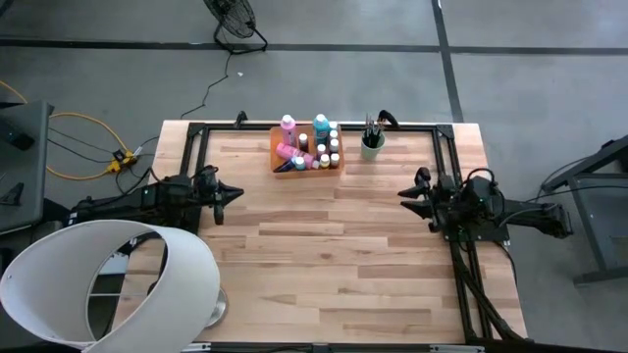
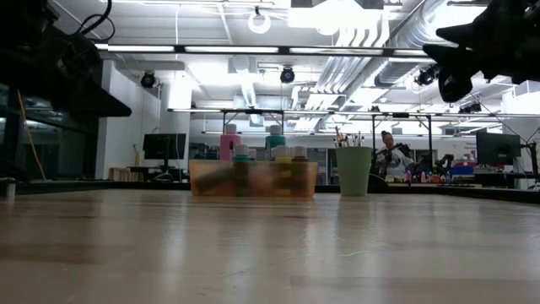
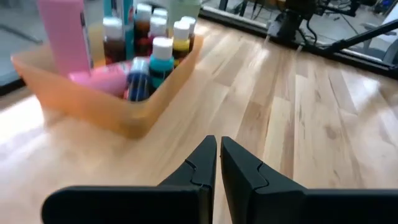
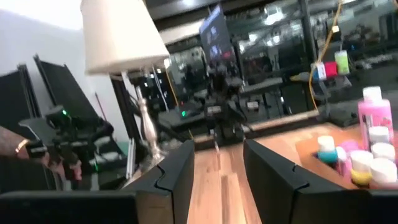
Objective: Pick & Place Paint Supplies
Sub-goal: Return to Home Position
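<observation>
The paint bottles [image 1: 306, 147], pink, teal and brown with white caps, stand and lie inside the translucent orange tray [image 1: 279, 149] at the table's far middle; they also show in the low view [image 2: 253, 160] and the left wrist view [image 3: 140, 46]. The dark-handled brushes [image 1: 372, 127] stand upright in the light green cup [image 1: 371, 147] right of the tray. My left gripper [image 1: 238, 192] hovers shut at the table's left, near of the tray, holding nothing; its own view [image 3: 218, 152] shows the fingers almost together. My right gripper [image 1: 402, 192] hovers open at the table's right [image 4: 217, 155], empty.
A black metal frame [image 1: 314, 126] runs along the table's far edge and down both sides. A white lampshade on a metal base [image 1: 108, 279] stands at the near left corner. Bare wood [image 1: 324, 255] lies between the two grippers and toward the near edge.
</observation>
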